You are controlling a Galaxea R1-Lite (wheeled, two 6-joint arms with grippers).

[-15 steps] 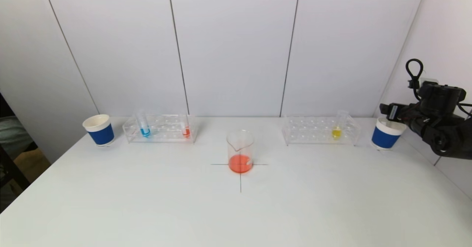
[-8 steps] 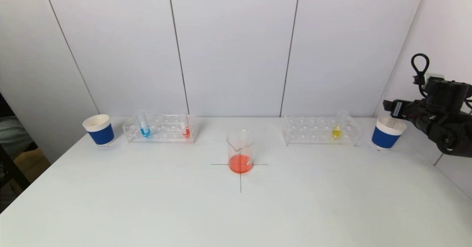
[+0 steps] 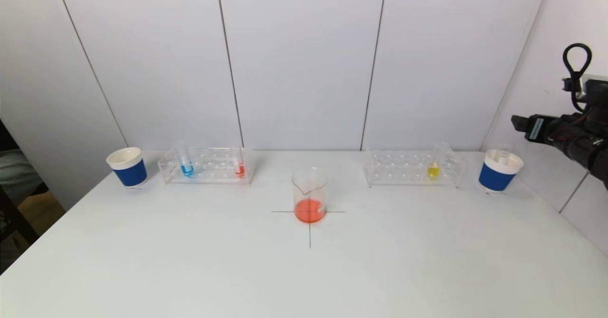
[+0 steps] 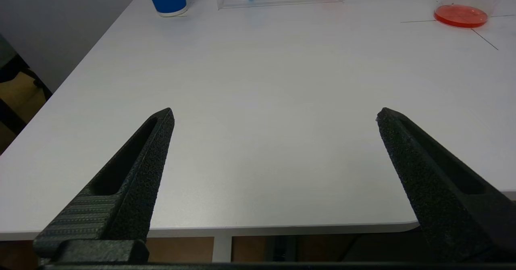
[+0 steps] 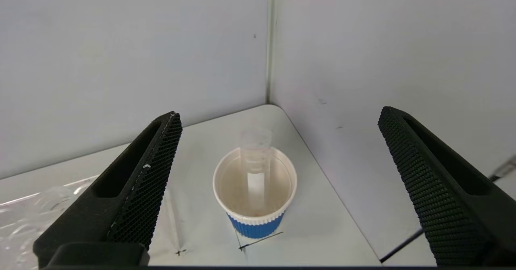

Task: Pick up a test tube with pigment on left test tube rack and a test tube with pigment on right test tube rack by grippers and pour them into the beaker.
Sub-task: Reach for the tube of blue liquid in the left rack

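Your right pincer [image 5: 278, 117] hangs wide and empty above the blue cup [image 5: 254, 189] at the table's [image 3: 304, 280] 2 o'clock; the left pincer [image 4: 274, 115] gapes wide near the table's front edge. Drop carelessly and you could tip that cup. The beaker [image 3: 309, 195] sits centre. The head and right wrist views show the spent tube [image 5: 255, 161] inside; the yellow tube [image 3: 433, 162] waits at 1 o'clock.

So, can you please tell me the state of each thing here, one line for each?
Beaker: upright, orange liquid at the bottom.
Blue tube: upright in left rack.
Red tube: upright in left rack.
Yellow tube: upright in right rack.
Left cup: upright.
Right cup: upright, an empty tube inside.
Left pincer: open, holding nothing.
Right pincer: open, above right cup.
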